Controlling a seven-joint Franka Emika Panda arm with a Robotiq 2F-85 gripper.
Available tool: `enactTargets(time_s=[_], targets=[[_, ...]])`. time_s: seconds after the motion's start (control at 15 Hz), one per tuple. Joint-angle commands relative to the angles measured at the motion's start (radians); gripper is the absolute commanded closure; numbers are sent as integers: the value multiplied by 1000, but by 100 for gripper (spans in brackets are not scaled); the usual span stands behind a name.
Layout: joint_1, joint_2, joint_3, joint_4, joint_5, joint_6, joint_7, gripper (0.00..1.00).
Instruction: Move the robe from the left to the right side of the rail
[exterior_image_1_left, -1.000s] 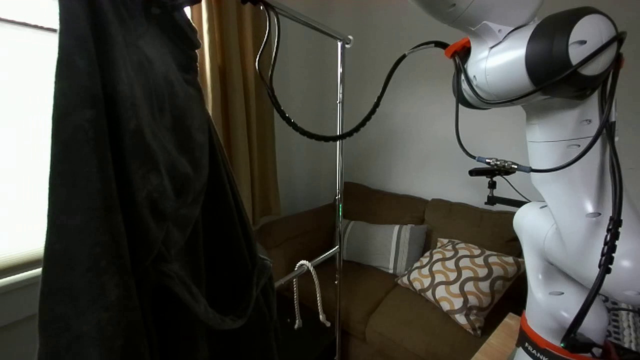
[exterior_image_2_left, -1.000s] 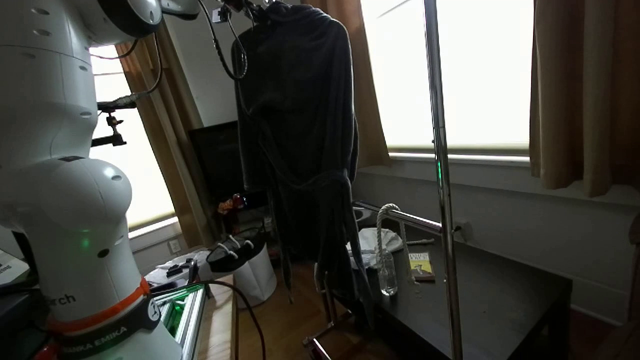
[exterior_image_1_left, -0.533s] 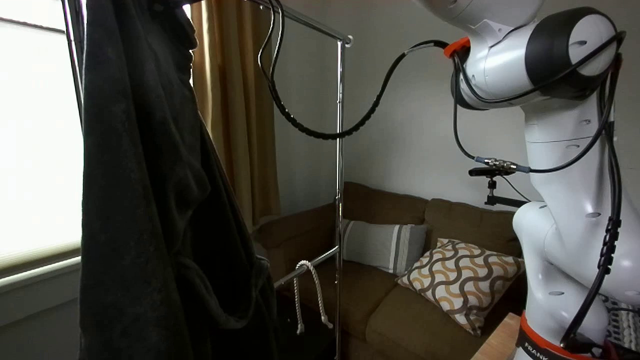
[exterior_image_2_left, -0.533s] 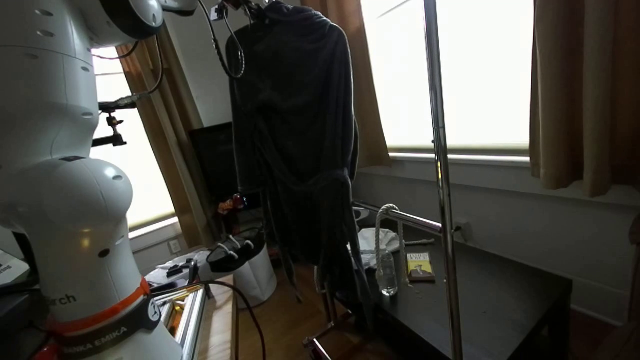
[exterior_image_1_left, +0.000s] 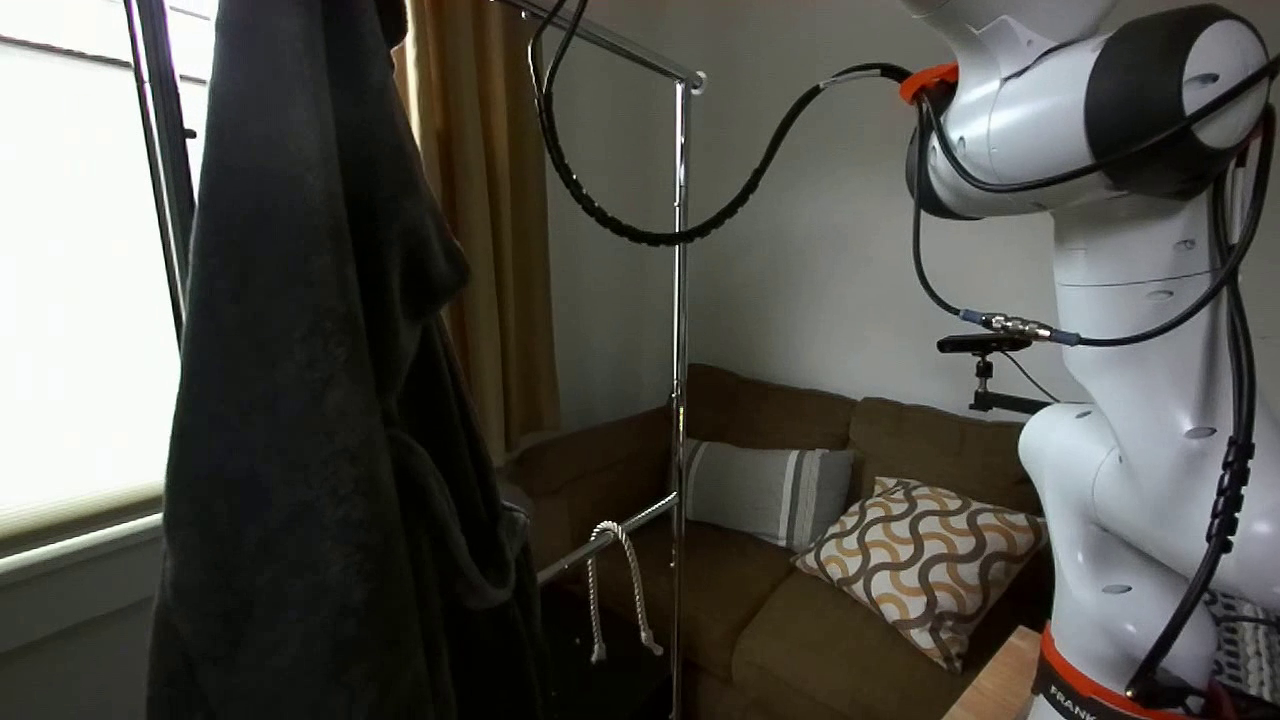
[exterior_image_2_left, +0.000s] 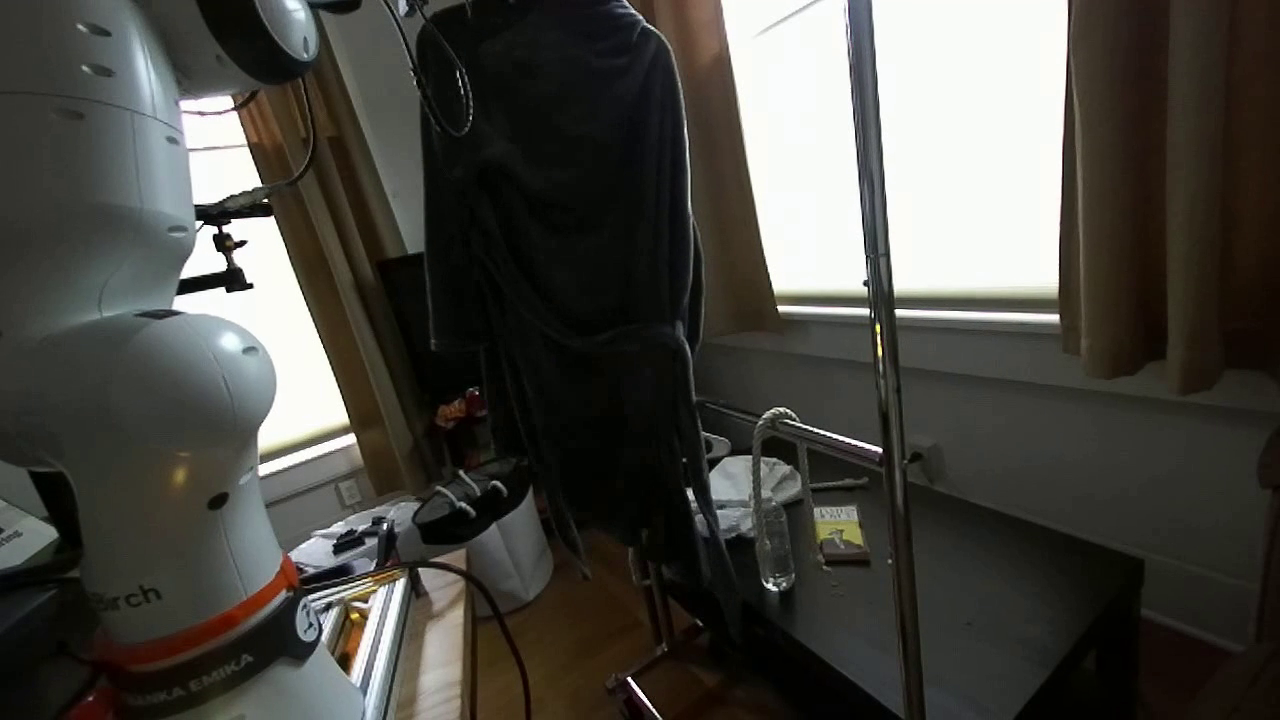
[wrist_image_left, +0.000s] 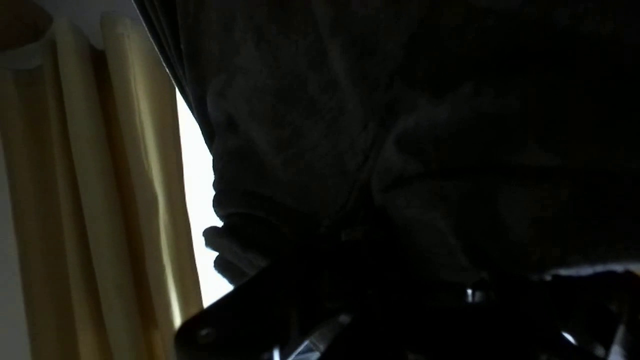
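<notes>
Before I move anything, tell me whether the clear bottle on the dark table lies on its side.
No, in an exterior view the clear bottle stands upright on the dark table.

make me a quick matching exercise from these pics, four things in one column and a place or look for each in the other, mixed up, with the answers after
Things
1. robe
2. white rope
3. clear bottle
4. wavy-patterned pillow

Places and looks
A. standing on the dark table
B. on the brown sofa
C. draped over the rail, on its lower bar
D. dark grey and hanging down long

Right pairs: 1-D, 2-C, 3-A, 4-B
</notes>
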Motion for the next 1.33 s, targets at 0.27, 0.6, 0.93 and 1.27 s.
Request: enactTargets(time_s=[0.27,0.6,0.93,1.27], targets=[[83,-6,-49,64,-341,-152,198,97],[83,-77,-20,-38,-323,-240,206,97],[103,-235,13,-275,-305,-304,280,97],[104,-248,31,-315,-260,-311,333,97]])
